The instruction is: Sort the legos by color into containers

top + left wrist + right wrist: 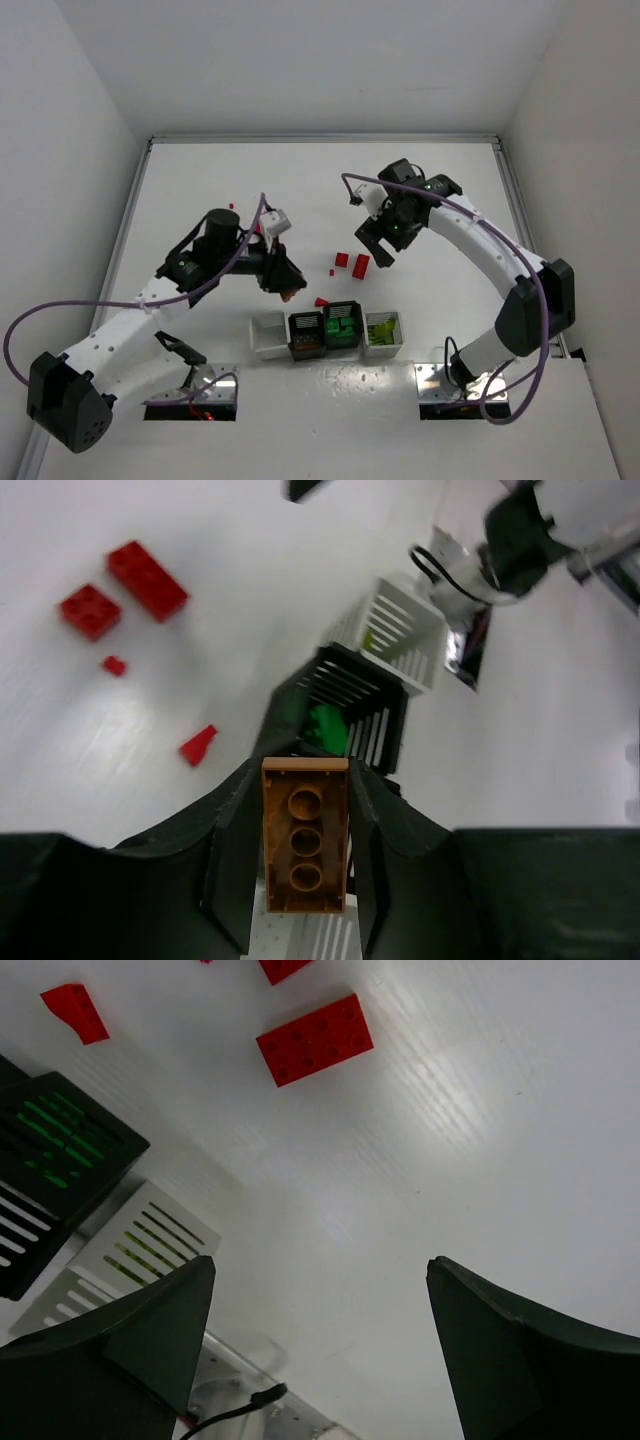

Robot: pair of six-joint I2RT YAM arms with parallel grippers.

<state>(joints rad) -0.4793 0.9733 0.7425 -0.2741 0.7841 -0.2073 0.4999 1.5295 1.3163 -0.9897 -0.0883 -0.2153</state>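
1. Nearest lies the row of four containers (pixel 268 353): white, black, black, white. The second from the left shows orange-brown pieces, the third green and the right one yellow-green. What the left white one holds cannot be made out.
2. Just beyond the row's left half, the left gripper (pixel 283 280) is clamped on an orange-brown brick (pixel 305 835), whose hollow underside faces the wrist camera.
3. Beyond the row's middle lies a small red wedge (pixel 321 300). Farther out are two red bricks (pixel 361 265) close together.
4. Beyond the row's right half hangs the right gripper (pixel 320 1265), jaws wide with nothing between them.
5. Farthest, beyond the row's left end, is a red speck (pixel 231 206), too small to identify.
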